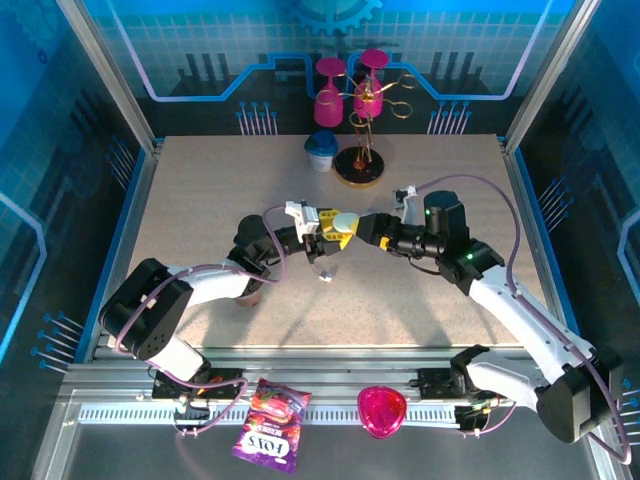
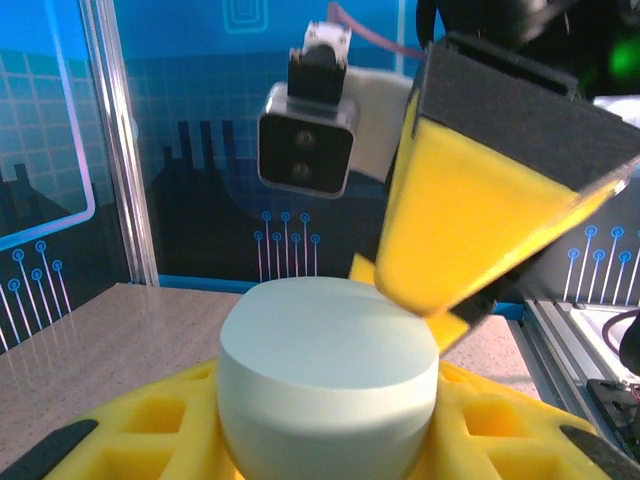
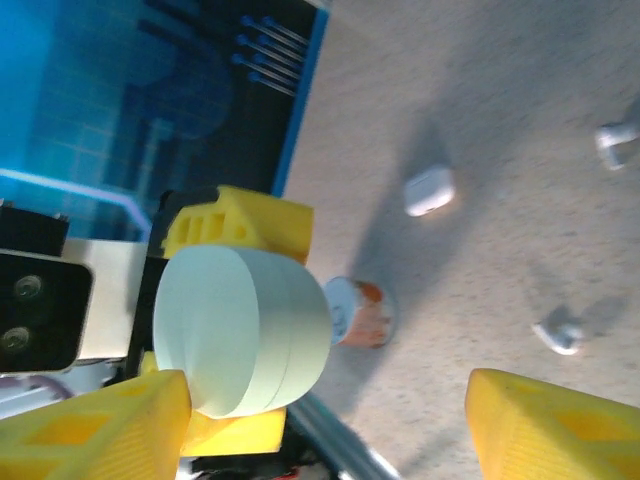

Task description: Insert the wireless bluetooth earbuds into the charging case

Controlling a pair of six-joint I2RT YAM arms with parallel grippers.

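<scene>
The left gripper pinches a pale round charging case. The right gripper, jaws spread, sits just beside it. Two earbuds lie on the desk below the right gripper.

Bright even light, soft shadows on table, near charging case slightly blurred

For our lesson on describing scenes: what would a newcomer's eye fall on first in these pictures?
First, the two arms meeting over the middle of the table: the left gripper holds a pale round charging case between yellow fingers, and the right gripper is open close beside it. Next come the pink glasses on a gold stand at the far edge, and a bright pink heart-shaped object by the near rail.
</scene>
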